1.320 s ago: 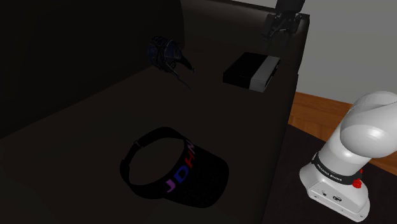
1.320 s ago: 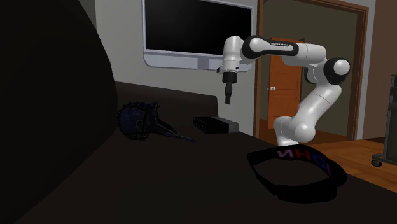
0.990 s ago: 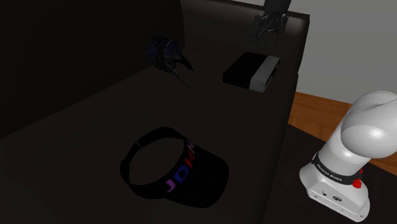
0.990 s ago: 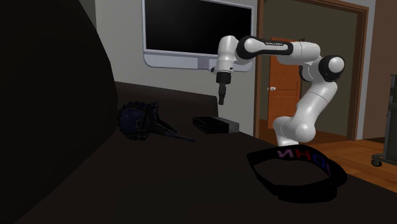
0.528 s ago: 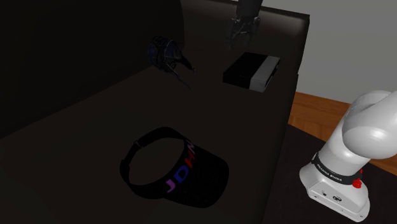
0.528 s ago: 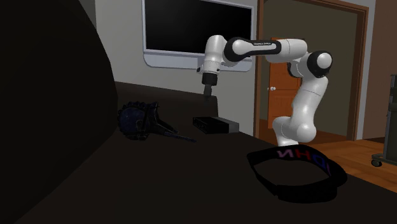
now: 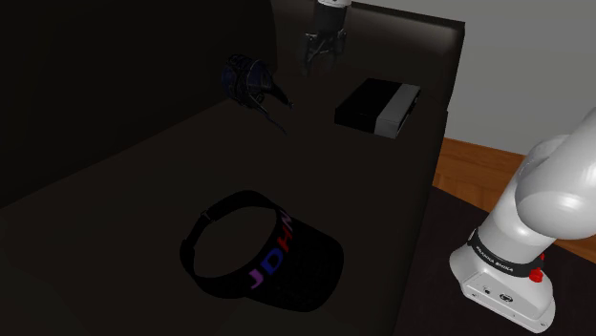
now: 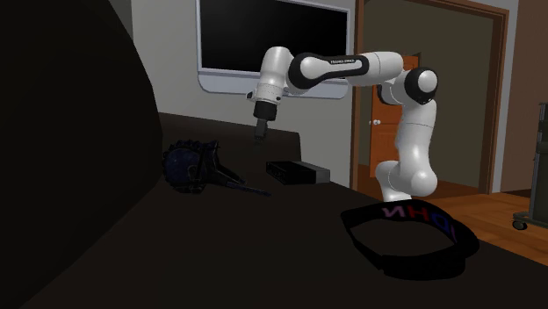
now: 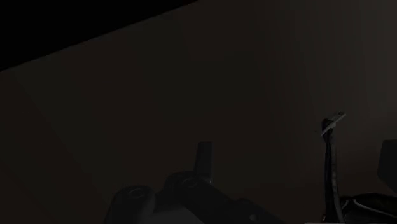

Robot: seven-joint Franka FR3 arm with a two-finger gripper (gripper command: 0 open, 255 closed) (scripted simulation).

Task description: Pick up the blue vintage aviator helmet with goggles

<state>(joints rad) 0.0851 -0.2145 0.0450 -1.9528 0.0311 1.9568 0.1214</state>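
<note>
Small dark blue helmet (image 7: 245, 79) rests in shadow, thin straps trailing.

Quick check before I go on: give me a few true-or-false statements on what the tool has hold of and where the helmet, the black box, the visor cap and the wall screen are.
1. The tool is clasping the helmet. False: the tool hangs in the air, apart from the helmet, which lies on the dark surface.
2. In the shoulder view, the black box lies to the right of the helmet. True.
3. The visor cap rests on top of the black box. False: the visor cap lies on the dark surface, well apart from the box and nearer that camera.
4. In the second exterior view, a dark screen hangs on the wall behind the arm. True.
</note>
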